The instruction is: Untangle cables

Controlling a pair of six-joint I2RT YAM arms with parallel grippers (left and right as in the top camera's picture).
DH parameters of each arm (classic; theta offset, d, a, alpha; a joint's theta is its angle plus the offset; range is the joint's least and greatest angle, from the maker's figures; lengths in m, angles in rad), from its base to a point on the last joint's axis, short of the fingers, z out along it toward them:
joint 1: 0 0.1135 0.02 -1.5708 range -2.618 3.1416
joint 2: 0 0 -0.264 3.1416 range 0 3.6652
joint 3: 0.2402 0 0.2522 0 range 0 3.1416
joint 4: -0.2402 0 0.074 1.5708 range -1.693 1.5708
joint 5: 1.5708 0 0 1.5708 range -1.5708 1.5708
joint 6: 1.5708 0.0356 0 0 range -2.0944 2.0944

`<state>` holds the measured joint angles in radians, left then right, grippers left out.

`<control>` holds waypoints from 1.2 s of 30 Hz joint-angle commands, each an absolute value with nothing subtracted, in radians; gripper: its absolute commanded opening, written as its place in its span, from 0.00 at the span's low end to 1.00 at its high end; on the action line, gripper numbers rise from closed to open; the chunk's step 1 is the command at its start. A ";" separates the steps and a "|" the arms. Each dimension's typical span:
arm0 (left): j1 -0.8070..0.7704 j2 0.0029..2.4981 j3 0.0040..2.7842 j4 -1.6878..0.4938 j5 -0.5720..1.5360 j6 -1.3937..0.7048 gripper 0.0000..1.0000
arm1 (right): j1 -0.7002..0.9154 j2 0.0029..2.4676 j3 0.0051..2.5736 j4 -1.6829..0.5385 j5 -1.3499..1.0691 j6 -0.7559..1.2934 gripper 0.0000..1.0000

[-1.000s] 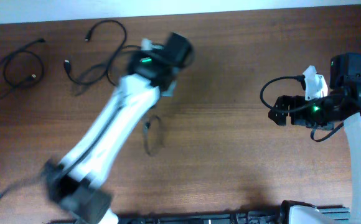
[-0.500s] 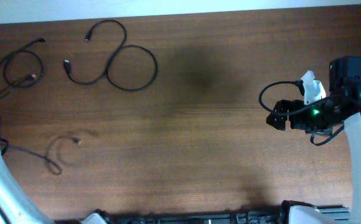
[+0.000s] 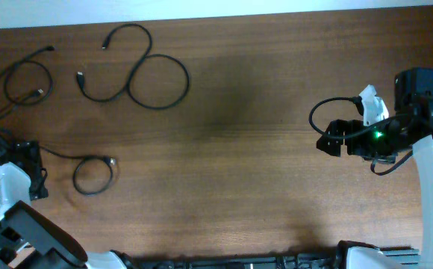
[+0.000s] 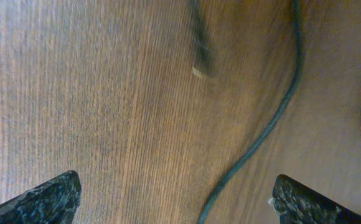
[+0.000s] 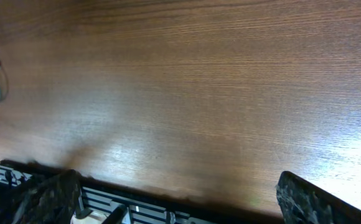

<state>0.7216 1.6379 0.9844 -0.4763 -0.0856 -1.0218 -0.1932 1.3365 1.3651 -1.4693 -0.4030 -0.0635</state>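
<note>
Left pincer [image 4: 180, 198] and right pincer [image 5: 180, 196] wide, empty; a low left sweep could drag the thin black looped cord [image 4: 276, 118] into a tangle.

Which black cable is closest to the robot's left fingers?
The one-loop cable, lowest down: its tail runs between the left fingers. The S-shaped cable and the far-left cable lie farther away.
</note>
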 commanded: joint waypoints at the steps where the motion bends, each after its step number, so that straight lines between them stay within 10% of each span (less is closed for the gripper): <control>1: 0.727 1.651 0.984 -0.468 0.118 -0.966 0.99 | -0.197 1.338 1.375 -1.470 -0.423 -0.070 0.99; 10: 0.514 1.372 1.024 -0.445 0.509 -0.397 0.99 | -0.197 1.338 1.375 -1.470 -0.416 -0.071 0.99; 17: -0.027 1.080 1.024 -0.519 -0.120 -0.387 0.99 | -0.197 1.338 1.375 -1.470 -0.408 -0.071 0.99; 36: -0.033 0.855 1.024 -0.743 -0.121 -0.387 0.99 | -0.197 1.338 1.375 -1.470 -0.408 -0.071 0.99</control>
